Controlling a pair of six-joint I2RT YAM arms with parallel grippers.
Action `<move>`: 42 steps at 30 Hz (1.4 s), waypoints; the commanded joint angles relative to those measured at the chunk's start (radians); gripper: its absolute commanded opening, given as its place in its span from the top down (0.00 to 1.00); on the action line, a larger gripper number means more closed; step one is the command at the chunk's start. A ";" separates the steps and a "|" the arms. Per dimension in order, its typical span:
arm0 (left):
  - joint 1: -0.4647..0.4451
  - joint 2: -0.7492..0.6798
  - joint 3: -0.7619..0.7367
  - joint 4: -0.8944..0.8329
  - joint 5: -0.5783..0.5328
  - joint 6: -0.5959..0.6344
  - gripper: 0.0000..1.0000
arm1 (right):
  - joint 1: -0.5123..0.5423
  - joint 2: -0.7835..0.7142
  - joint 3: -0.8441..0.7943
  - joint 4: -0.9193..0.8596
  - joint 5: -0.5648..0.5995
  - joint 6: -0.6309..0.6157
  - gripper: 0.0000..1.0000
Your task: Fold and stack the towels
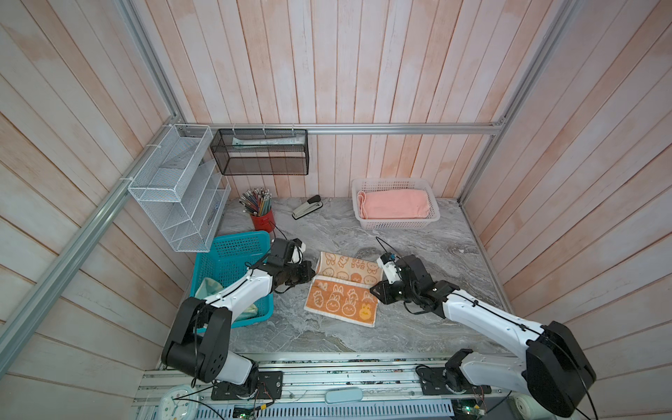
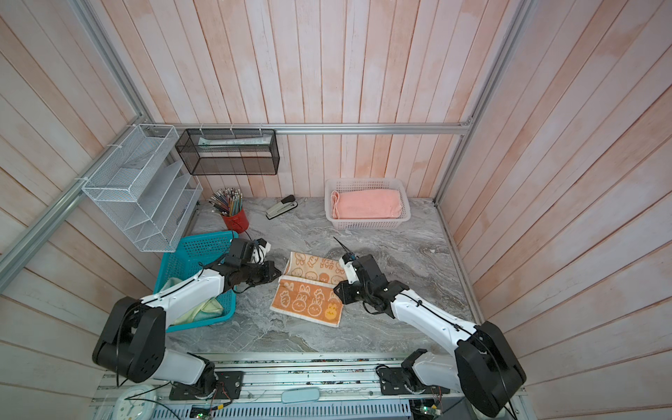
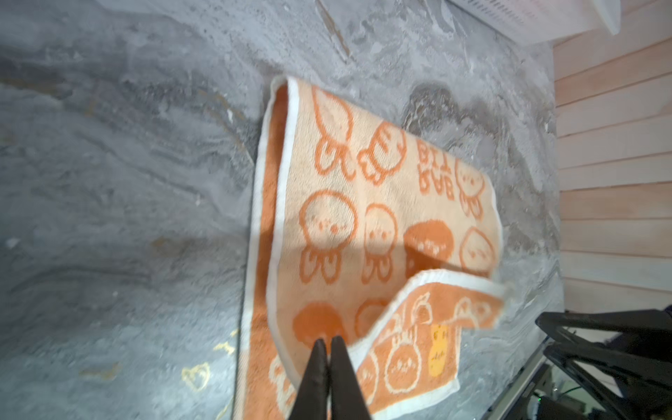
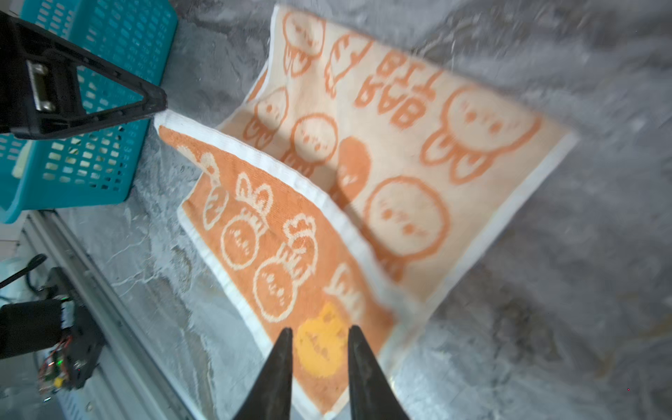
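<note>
The orange-and-cream bunny towel point(image 1: 343, 287) point(image 2: 309, 287) lies mid-table, its far half folded partway over the near half, cream side up. My left gripper point(image 1: 312, 273) point(image 3: 328, 342) sits at the towel's left edge; its jaws are shut on the white-hemmed corner, which is lifted off the table. My right gripper point(image 1: 373, 291) point(image 4: 322, 331) hovers open over the right corner with the yellow bunny; that corner is blurred and not gripped. A folded salmon-pink towel point(image 1: 394, 205) lies in the white basket point(image 1: 396, 226). A pale yellow and teal towel point(image 1: 209, 289) lies in the teal basket point(image 1: 225, 251).
A red cup of pencils point(image 1: 262, 218) and a stapler point(image 1: 307, 208) stand at the back left. A white wire rack point(image 1: 178, 189) and a black mesh basket point(image 1: 260, 152) hang on the walls. The teal basket is close behind my left arm.
</note>
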 commanded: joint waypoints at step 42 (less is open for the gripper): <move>-0.443 0.505 0.374 -0.040 -0.065 -0.099 0.70 | -0.179 0.732 0.410 -0.007 -0.067 -0.098 0.99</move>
